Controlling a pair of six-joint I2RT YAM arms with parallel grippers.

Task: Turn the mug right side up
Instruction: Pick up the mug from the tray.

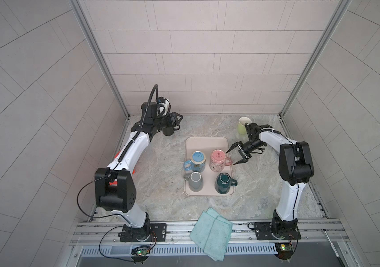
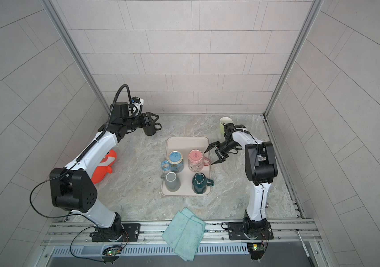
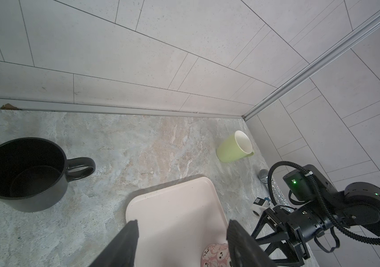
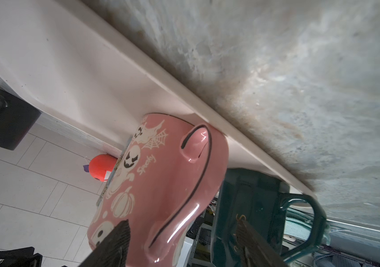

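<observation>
Left claw (image 1: 179,121) hangs wide open and empty just beside the upright black mug (image 1: 167,132), far left on the tabletop (image 1: 156,161). Mid-tabletop, a pale tray (image 1: 207,144) carries four mugs, and the pink mug (image 1: 218,160) sits bottom-up as the back right one, its handle pointing right. Right claw (image 1: 230,158) is open with one finger on each side of that handle, not clamped on it; can't tell if it touches.
</observation>
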